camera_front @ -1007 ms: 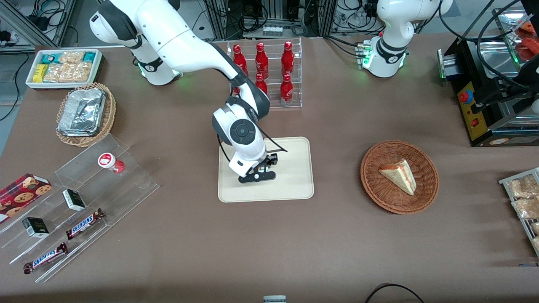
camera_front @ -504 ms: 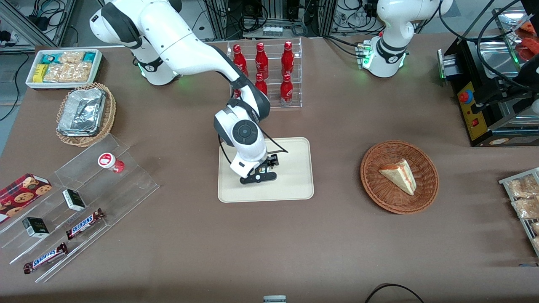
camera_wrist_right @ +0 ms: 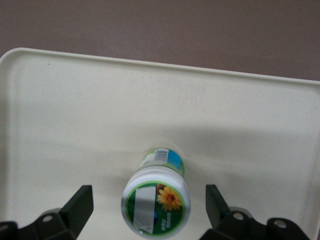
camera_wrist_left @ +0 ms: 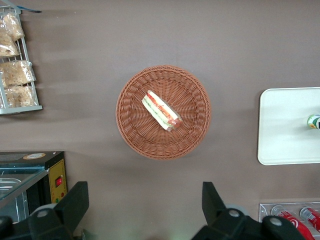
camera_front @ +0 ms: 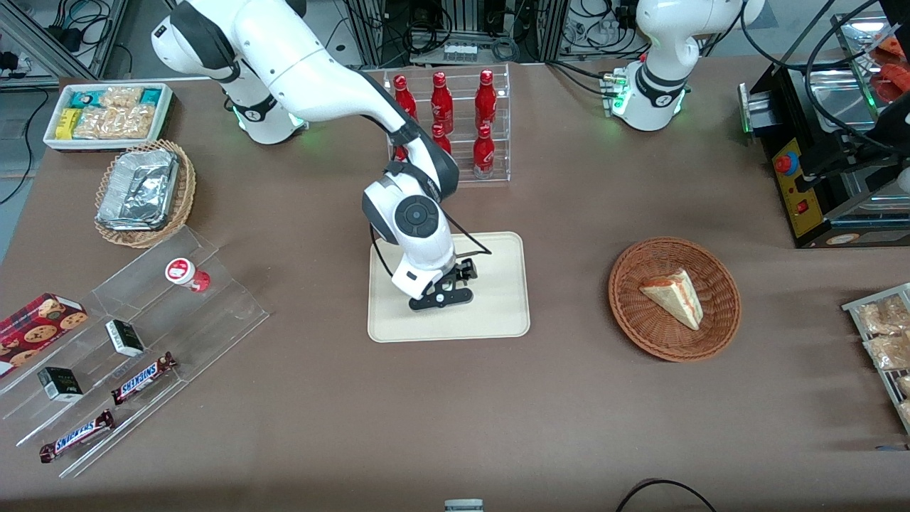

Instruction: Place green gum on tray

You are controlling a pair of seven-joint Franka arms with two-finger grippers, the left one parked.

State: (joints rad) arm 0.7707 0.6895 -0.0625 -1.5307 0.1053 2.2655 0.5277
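The green gum (camera_wrist_right: 156, 205) stands upright on the cream tray (camera_wrist_right: 75, 100), showing its round green-and-white lid with a flower. My right gripper (camera_wrist_right: 148, 200) is open just above it. One finger is on each side of the bottle, and neither touches it. In the front view the gripper (camera_front: 441, 295) hangs over the middle of the tray (camera_front: 498, 313) and hides the gum. The left wrist view shows the gum (camera_wrist_left: 314, 121) on the tray (camera_wrist_left: 285, 135).
A red-lidded bottle (camera_front: 186, 274) sits on a clear stepped stand with candy bars, toward the working arm's end. A rack of red bottles (camera_front: 448, 121) is farther from the camera than the tray. A wicker basket (camera_front: 718, 334) holding a sandwich lies toward the parked arm's end.
My gripper and wrist have shifted slightly toward the parked arm's end and lifted a little over the tray. The gum stays on the tray.
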